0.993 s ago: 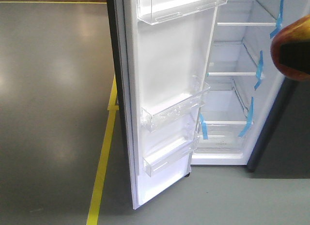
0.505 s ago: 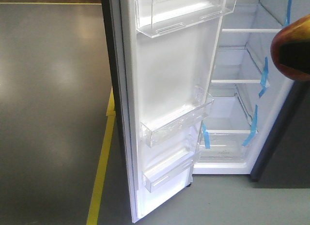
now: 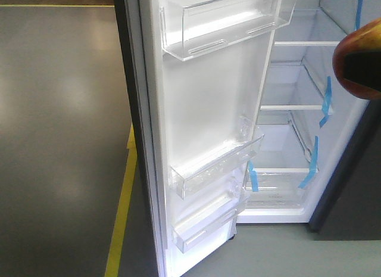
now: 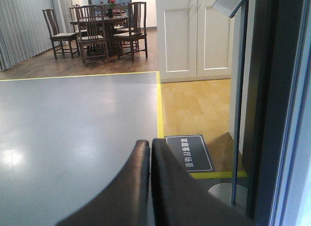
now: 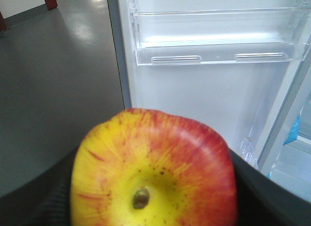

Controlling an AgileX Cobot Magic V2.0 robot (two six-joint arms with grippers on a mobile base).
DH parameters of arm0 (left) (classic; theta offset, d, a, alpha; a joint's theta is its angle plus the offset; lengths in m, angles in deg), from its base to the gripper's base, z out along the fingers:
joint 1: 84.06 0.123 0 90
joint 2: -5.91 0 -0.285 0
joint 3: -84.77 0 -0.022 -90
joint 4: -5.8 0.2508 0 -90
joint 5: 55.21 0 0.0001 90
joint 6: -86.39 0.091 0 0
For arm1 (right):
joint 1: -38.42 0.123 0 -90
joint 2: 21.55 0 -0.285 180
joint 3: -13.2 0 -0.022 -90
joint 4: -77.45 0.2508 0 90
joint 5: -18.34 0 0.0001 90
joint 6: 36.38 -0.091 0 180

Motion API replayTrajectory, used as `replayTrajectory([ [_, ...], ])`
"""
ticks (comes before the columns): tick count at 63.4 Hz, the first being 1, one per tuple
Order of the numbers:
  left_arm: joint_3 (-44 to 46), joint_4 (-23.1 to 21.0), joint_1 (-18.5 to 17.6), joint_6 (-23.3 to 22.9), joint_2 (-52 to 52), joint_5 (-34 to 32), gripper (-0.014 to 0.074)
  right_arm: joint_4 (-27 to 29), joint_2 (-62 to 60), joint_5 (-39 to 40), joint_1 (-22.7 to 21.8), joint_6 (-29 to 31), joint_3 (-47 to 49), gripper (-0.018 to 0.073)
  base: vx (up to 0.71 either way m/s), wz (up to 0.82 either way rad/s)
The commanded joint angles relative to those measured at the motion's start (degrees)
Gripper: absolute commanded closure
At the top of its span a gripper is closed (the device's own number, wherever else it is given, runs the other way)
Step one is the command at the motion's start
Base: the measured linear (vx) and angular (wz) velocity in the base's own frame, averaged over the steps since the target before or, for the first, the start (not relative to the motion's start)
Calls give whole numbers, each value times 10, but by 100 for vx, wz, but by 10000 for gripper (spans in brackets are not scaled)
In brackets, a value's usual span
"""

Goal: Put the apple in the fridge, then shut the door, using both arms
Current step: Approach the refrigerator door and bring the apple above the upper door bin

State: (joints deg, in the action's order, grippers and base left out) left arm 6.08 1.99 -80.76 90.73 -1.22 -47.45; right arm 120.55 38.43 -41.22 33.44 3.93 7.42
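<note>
Apple (image 5: pixel 160 138): round, glossy skin, yellow around the dimpled stem end and streaked red toward the rim, with small brown speckles. It fills the right wrist view, pinched in the right end effector (image 5: pixel 155 199). It is outside the fridge, facing the open door.
Right end effector: its matte black fingers (image 5: pixel 265 189) press on both sides of the apple.
Left end effector (image 4: pixel 150 144): two smooth, curved black fingers pressed together with nothing between them, over the grey floor.
Fridge (image 3: pixel 286 140): open, with a white, smooth interior. It has flat white shelves (image 3: pixel 294 107), with blue tape strips (image 3: pixel 326 101) along the right wall.
Door (image 3: pixel 202 110): swung wide, with a dark grey outer edge and a plain white inner face. It carries clear, hard plastic bins (image 3: pixel 217 164) with rounded corners, one high and two low.
Apple, front view (image 3: pixel 356 44): a red and yellow blur at the right edge, level with the upper shelves.
Floor (image 3: pixel 59 140): grey, with a dull sheen, crossed by a yellow line (image 3: pixel 122 211).
Background, left wrist view: dark wooden chairs (image 4: pixel 92 26), white panelled cabinets (image 4: pixel 194 34) and a dark floor mat (image 4: pixel 189 153) with white lettering.
</note>
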Motion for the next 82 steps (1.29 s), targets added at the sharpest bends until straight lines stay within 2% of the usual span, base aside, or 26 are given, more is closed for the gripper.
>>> replayTrajectory([
  [1,-12,-5,0,-4,8,-44,603,28,-4,35,-1,3,13,566,8,-1],
  [82,-12,-5,0,-4,8,-44,603,28,-4,35,-1,3,13,566,6,0],
])
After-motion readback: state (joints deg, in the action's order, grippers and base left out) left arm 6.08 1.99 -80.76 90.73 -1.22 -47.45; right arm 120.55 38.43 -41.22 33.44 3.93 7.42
